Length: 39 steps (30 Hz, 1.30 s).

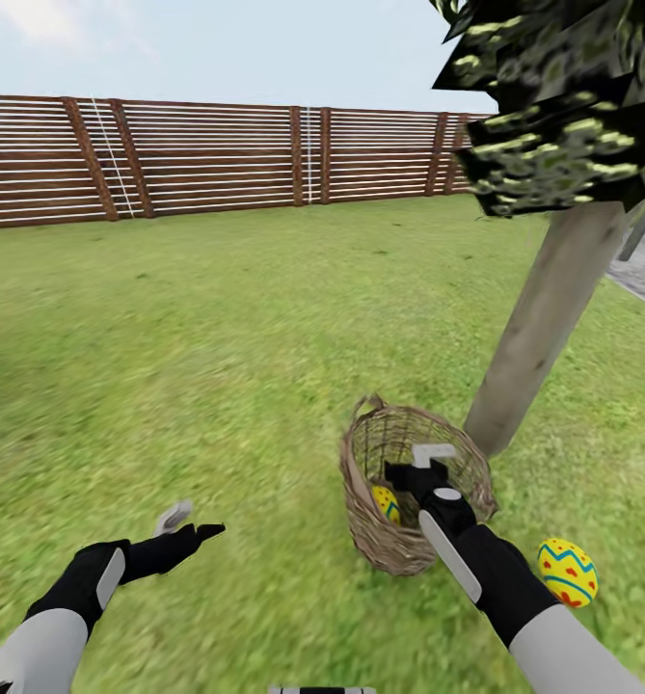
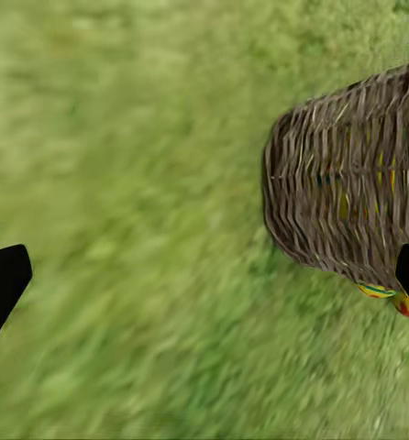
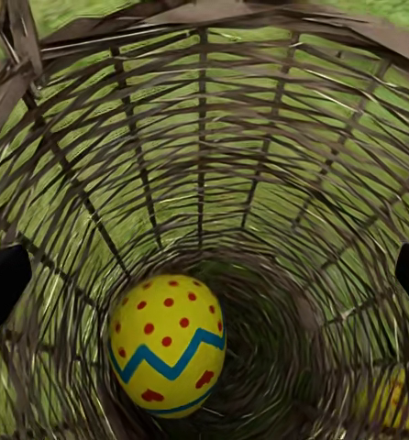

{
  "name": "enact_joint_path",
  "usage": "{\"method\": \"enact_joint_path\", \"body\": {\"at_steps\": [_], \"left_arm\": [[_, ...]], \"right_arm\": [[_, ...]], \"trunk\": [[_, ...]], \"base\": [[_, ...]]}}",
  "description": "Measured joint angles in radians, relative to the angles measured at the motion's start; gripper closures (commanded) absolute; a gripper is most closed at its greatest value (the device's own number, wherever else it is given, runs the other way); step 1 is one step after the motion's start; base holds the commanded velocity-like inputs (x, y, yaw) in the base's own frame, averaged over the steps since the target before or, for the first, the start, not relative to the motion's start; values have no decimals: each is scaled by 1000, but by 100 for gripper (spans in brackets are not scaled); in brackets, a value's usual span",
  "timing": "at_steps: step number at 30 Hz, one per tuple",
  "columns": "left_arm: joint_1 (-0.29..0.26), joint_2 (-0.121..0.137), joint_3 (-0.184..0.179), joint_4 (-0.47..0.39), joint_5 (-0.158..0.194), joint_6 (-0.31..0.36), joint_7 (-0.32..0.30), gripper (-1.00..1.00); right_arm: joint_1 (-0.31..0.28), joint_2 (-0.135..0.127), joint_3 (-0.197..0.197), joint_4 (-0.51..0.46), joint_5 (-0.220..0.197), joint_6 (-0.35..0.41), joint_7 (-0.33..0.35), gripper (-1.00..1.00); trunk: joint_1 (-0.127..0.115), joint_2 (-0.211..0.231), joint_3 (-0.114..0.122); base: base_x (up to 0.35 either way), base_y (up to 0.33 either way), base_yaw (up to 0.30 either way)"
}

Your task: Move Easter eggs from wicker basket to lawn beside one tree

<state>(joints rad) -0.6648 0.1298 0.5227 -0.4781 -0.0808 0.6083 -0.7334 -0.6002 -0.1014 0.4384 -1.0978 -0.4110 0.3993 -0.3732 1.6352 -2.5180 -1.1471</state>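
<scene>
Now our right claw hangs spread in the wicker basket; below it lies a smooth, hard egg. We judge it slippery, best pinched across its middle.

One egg in basket; another right of it.
</scene>
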Motion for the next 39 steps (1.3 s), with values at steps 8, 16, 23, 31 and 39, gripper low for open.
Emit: {"method": "enact_joint_path", "body": {"at_steps": [8, 16, 23, 31, 39], "left_arm": [[0, 0, -1, -22, 0, 0, 3, -100], [0, 0, -2, -30, -2, 0, 4, -100], [0, 2, -4, -16, -6, -1, 2, -100], [0, 14, -5, 40, -7, -3, 1, -100], [0, 21, -5, 50, -7, -5, 1, -100]], "right_arm": [[0, 0, -4, 67, -2, 0, 0, -100], [0, -5, -15, 106, -3, -1, 0, -100], [0, -10, -17, 146, -4, -8, 1, -100], [1, -8, -16, 195, -6, -9, 3, -100], [1, -4, -12, 215, -7, -2, 19, -100]], "trunk": [[0, 0, 0], [0, 0, 0], [1, 0, 0], [1, 0, 0], [4, -2, -31]], "base": [[312, 73, 0], [211, -43, 0], [22, -7, 0], [2, 0, 0], [0, 0, 0]]}}
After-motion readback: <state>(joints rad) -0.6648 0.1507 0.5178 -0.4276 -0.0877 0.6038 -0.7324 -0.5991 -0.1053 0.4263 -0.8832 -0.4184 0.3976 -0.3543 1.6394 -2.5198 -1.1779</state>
